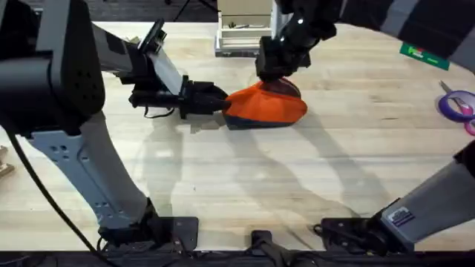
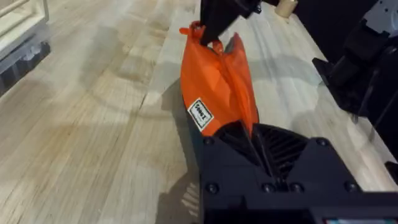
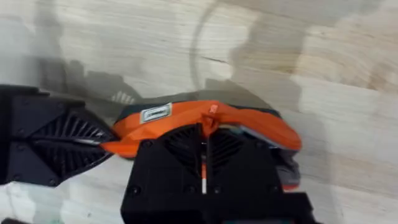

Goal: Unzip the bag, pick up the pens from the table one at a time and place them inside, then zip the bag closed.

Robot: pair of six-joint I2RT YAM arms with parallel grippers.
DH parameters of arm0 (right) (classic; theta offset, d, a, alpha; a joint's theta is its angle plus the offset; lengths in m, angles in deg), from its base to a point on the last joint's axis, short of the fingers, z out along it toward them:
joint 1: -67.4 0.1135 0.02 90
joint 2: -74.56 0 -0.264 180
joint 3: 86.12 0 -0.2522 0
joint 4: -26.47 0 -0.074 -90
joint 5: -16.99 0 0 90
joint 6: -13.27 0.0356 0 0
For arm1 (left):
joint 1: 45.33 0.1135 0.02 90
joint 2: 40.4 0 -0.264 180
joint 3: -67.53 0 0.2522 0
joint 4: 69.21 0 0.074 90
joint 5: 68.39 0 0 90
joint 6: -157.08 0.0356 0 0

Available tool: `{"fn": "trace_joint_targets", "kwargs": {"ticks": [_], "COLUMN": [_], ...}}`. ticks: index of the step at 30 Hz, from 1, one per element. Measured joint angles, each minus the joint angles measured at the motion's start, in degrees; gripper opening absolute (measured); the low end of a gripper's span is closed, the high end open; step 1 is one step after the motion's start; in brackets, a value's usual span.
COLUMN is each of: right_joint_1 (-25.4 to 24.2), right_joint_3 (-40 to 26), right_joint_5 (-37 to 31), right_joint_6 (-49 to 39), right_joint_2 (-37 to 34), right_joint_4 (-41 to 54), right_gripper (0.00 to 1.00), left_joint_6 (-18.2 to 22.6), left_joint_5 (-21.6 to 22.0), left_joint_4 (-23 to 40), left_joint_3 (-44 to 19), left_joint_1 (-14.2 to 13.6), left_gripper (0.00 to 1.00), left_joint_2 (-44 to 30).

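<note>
While both arms meet near the middle of the desk [image 1: 356, 156], the bag [image 1: 266, 107] lies on the pale planks between them, a soft orange pouch with a dark navy base along its lower edge. A small white label with dark print sits on its orange side, close to the end the left gripper [image 1: 223, 102] has clamped on; that end's fabric is pinched flat between the black fingers. Near the middle, the right gripper [image 1: 276, 74] comes down from above and is clenched on the bag's top seam, where the orange cloth bunches upward into a peak. From the right wrist view the bag bulges in the middle and a grey patch shows at its far end, beside the orange fabric
</note>
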Motion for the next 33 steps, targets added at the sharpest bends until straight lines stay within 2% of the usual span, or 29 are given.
{"fn": "trace_joint_targets", "kwargs": {"ticks": [7, 16, 27, 33], "right_joint_1": [-4.83, -11.36, -13.78, -15.71], "right_joint_3": [0.00, 0.00, 0.41, 5.69], "right_joint_5": [-0.16, -5.31, -4.21, -4.27], "right_joint_6": [0.07, -0.13, -0.94, -1.26], "right_joint_2": [0.00, 0.00, 0.00, 0.00], "right_joint_4": [1.72, 3.12, 3.39, 0.24], "right_gripper": [0.034, 0.034, 0.034, 0.034], "left_joint_6": [0.00, 0.02, 0.02, 0.02], "left_joint_5": [0.20, 2.40, 2.36, 2.38], "left_joint_4": [0.00, 0.02, 0.02, 0.02], "left_joint_3": [-0.04, -0.02, -0.02, -0.02], "left_joint_1": [-0.09, -0.04, -0.04, -0.04], "left_gripper": [0.044, 0.044, 0.044, 0.044], "left_joint_2": [0.00, 0.00, 0.00, 0.00]}}
